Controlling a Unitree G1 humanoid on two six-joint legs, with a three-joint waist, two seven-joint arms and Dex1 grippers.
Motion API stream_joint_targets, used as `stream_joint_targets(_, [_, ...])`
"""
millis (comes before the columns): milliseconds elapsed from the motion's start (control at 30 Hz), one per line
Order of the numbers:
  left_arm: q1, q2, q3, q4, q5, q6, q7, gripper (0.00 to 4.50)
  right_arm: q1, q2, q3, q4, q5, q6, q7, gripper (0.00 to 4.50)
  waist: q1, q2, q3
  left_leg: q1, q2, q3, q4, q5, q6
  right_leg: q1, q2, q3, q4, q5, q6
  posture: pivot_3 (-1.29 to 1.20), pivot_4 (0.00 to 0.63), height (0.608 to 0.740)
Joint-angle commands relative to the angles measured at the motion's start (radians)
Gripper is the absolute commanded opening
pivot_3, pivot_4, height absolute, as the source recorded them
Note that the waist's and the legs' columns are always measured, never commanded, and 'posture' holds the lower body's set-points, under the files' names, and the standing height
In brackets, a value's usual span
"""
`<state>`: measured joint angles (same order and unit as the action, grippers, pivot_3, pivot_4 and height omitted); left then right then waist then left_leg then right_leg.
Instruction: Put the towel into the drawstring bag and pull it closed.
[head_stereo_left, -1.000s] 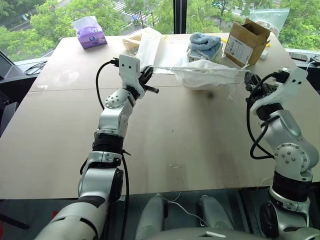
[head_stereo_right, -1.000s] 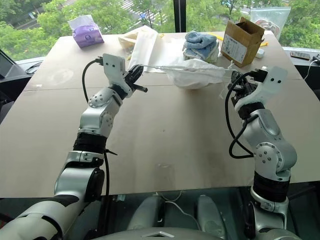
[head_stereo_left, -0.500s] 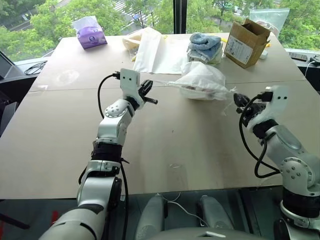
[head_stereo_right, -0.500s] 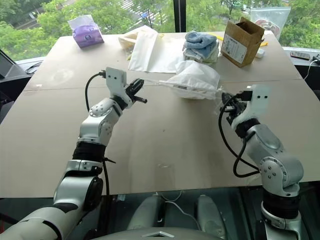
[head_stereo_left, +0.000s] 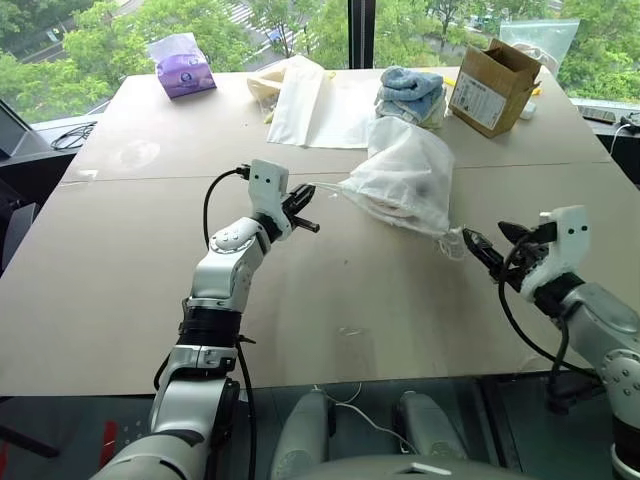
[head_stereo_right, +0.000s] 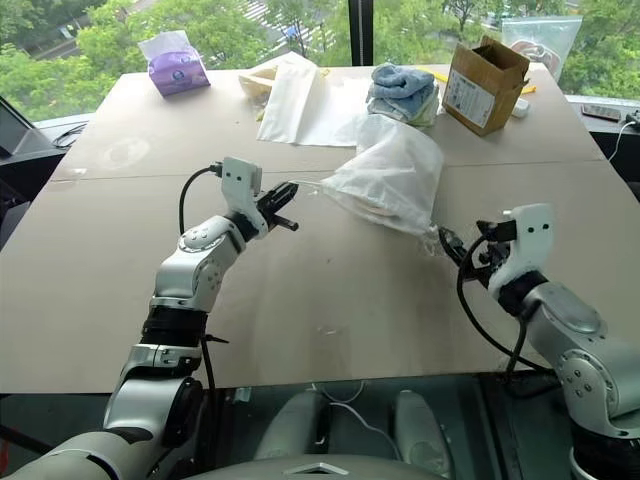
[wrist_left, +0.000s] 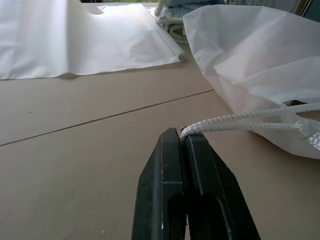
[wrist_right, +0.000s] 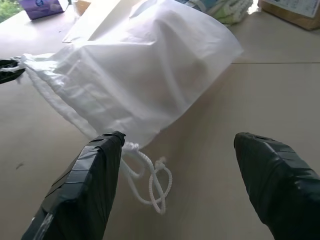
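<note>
Tabletop (head_stereo_left: 120, 290): drawstring bag (head_stereo_left: 405, 175) (cinched)

Bright daylight enters through the windows (head_stereo_left: 90, 40) behind the table (head_stereo_left: 120, 290). Tabletop evenly lit, shadows soft and faint. Mild glare on the far tabletop. Head views sharp. Wrist views: close fingers (wrist_right: 85, 190) slightly soft; white fabric of the drawstring bag (wrist_right: 145, 75) near overexposed, folds washed out.
</note>
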<state>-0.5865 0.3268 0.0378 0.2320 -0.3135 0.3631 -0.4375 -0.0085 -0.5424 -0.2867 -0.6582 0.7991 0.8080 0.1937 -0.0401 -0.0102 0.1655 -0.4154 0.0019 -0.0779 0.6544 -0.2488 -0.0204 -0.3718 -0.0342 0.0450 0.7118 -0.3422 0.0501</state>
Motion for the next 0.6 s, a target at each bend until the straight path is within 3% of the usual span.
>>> stream_joint_targets(33, [-0.021, 0.004, 0.014, -0.025, 0.009, -0.007, -0.006, 0.00, 0.057, -0.056, -0.031, -0.066, 0.029, -0.006, 0.092, 3.84, 0.001, 0.000, 0.000, 0.000, 0.000, 0.000, 0.000, 0.000, 0.000, 0.000, 0.000, -0.001, 0.000, 0.000, 0.000, 0.00, 0.150, 0.740])
stream_joint_targets(200, [-0.022, -0.005, 0.018, -0.024, 0.010, -0.003, -0.004, 0.00, 0.089, -0.089, 0.081, -0.003, -0.113, -0.052, 0.118, 3.84, -0.002, -0.001, 0.000, 0.001, 0.000, 0.000, 0.001, 0.000, 0.000, 0.001, 0.000, 0.000, -0.001, 0.000, 0.000, 0.00, 0.150, 0.740])
stream_joint_targets(300, [-0.023, -0.009, 0.019, -0.025, 0.012, -0.001, -0.002, 0.00, 0.076, -0.118, 0.210, 0.086, -0.293, -0.145, 0.141, 3.84, -0.001, -0.001, 0.000, 0.002, 0.000, 0.000, 0.002, 0.000, 0.000, 0.002, 0.001, 0.000, 0.000, 0.000, 0.000, 0.00, 0.150, 0.740])
stream_joint_targets(600, [-0.023, -0.009, 0.037, -0.031, 0.009, 0.006, 0.015, 0.00, -0.005, -0.060, 0.262, 0.279, -0.476, -0.367, 0.188, 3.84, 0.000, -0.001, 0.000, 0.001, 0.000, -0.001, 0.004, 0.002, -0.004, 0.002, 0.000, -0.001, 0.000, 0.000, 0.000, 0.00, 0.150, 0.740])
